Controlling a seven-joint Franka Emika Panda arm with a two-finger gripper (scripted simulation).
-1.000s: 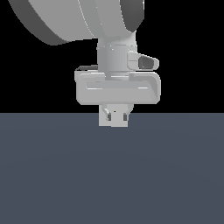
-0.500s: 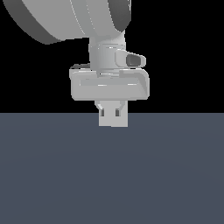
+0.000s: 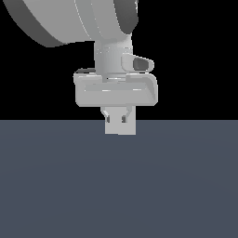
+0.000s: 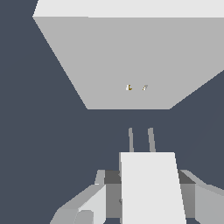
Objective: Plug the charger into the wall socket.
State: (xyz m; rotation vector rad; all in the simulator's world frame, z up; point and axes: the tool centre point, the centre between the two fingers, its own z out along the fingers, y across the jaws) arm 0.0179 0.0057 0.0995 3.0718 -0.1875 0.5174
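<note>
Charger (image 4: pixel 151 186) clamped between gripper (image 4: pixel 148 199) fingers, prongs leading. Wall socket (image 4: pixel 127 61) faced straight ahead along charger's long axis, apart; two tiny holes roughly lined up with prongs.

No text, label, brand, number or sign can be read anywhere — the charger (image 4: pixel 151 186), the wall socket (image 4: pixel 127 61) and the gripper (image 3: pixel 117 120) all show plain, unmarked surfaces.

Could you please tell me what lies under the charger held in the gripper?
Under the charger, only the dark floor shows around it; its underside is hidden. The gripper grips its sides.
</note>
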